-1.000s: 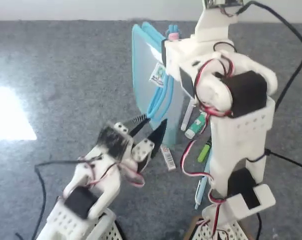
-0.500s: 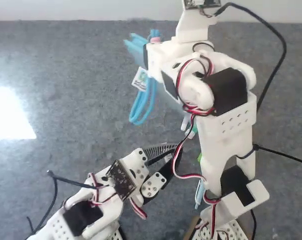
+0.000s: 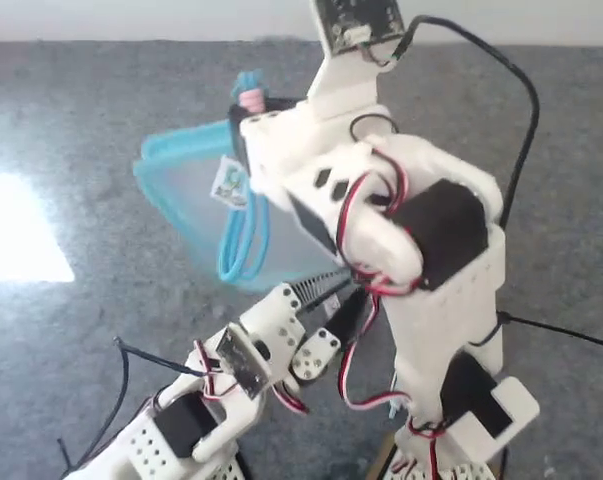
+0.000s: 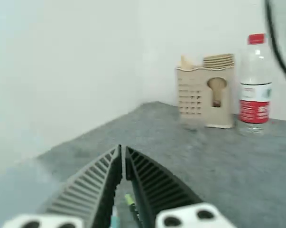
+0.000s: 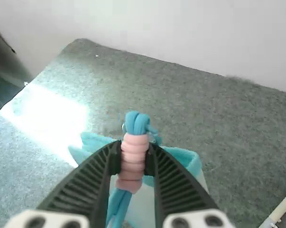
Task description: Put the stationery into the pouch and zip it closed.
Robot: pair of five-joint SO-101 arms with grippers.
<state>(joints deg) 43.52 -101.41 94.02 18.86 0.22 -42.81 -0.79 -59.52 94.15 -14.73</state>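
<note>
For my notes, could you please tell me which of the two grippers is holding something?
The right gripper: it is clamped on the pink bead of the blue cord of the pouch, while the left gripper is shut on nothing.

The pouch [image 3: 186,195] is clear plastic with light-blue edging and a small sticker [image 3: 229,183]. It is held up and tilted, at about ten o'clock from the middle of the high view. Its blue cord [image 3: 239,240] droops in a loop toward six o'clock. The cord's pink bead [image 5: 132,161] is pinched in the right gripper [image 5: 133,142]. A white pen [image 5: 281,209] lies flat near the pouch.
</note>
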